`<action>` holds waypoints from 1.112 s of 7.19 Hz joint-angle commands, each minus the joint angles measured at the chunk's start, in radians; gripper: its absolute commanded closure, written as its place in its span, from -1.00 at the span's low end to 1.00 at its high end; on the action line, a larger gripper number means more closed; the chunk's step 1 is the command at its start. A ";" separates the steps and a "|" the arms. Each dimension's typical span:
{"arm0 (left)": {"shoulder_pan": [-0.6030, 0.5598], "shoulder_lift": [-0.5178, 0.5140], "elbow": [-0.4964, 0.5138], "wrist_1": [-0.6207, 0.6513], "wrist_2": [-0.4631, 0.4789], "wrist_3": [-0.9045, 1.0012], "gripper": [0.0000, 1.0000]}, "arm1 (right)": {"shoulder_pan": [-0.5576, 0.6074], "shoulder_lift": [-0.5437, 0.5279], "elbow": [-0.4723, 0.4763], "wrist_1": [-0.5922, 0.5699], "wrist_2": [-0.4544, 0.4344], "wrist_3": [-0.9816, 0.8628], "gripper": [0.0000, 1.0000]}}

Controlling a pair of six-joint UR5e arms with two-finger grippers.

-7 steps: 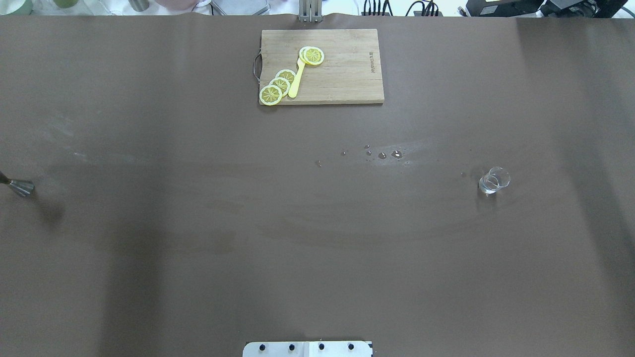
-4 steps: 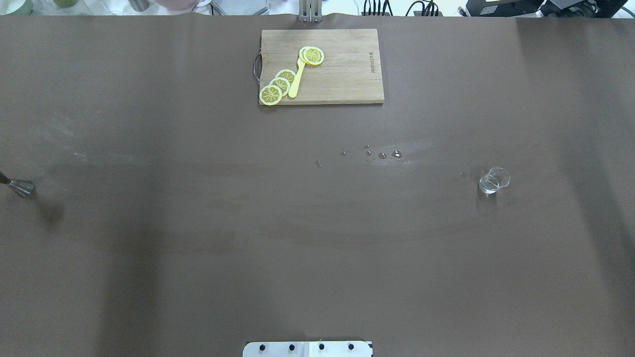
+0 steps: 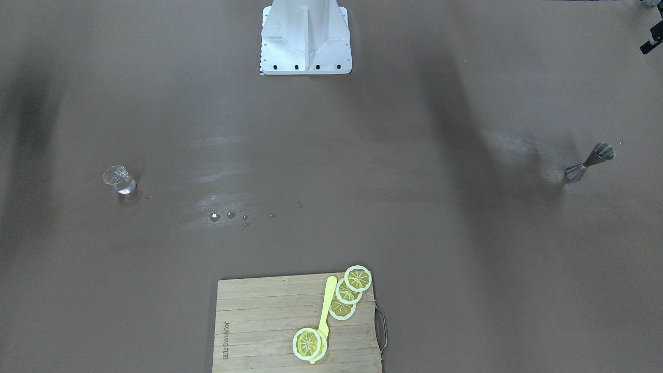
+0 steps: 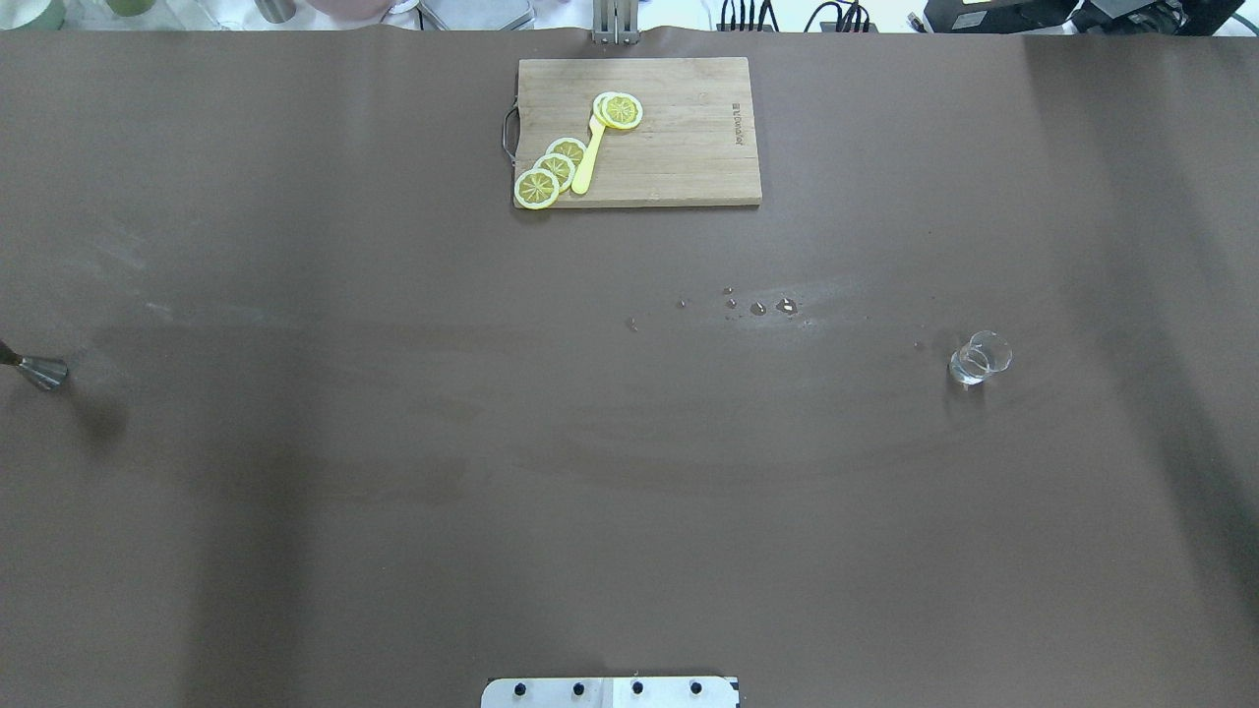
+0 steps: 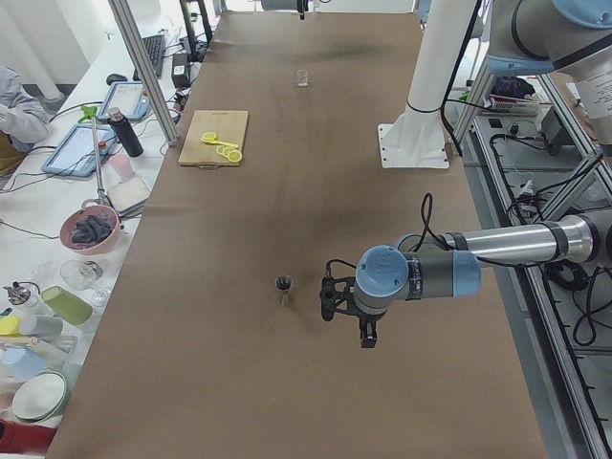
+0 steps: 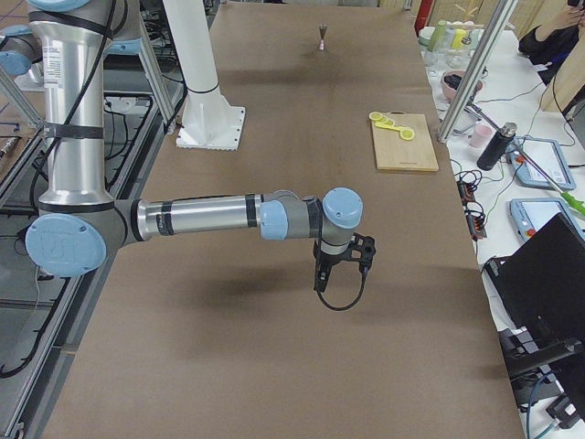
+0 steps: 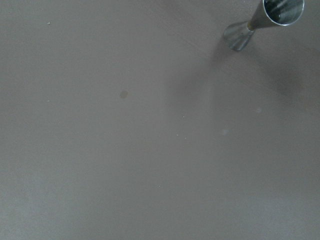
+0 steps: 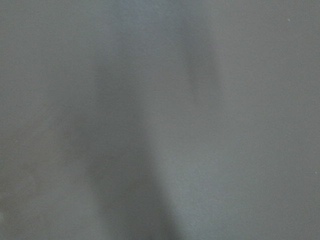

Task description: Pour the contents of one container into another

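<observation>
The small clear glass cup with a flared rim stands upright on the brown table, on the robot's right side. The silver-grey metal hourglass-shaped jigger stands upright far off on the left side, well apart from the cup. Neither vessel is held. The left arm's fingers hang above the table near the jigger, and the right arm's fingers hang over bare table. Both show only in the side views, and both pairs are spread wide.

The likely trouble is spilling. A few wet drops lie on the table between the vessels, so the glass may be damp and could slip in a light grasp. The jigger has a narrow waist, a small foot and a small mouth. A nudge would probably topple it, and a fast or off-centre tilt would send liquid past its rim.
</observation>
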State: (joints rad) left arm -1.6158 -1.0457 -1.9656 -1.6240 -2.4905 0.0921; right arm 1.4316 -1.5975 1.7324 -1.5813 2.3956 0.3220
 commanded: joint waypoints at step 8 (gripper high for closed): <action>0.676 0.101 0.077 -1.065 0.258 -1.052 -0.97 | -0.143 0.048 0.001 0.410 0.247 -0.205 -1.00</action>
State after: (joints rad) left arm -1.0653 -0.9747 -1.9052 -2.5166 -2.3372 -0.7638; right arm 1.3121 -1.5472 1.7517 -1.2473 2.6031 0.1261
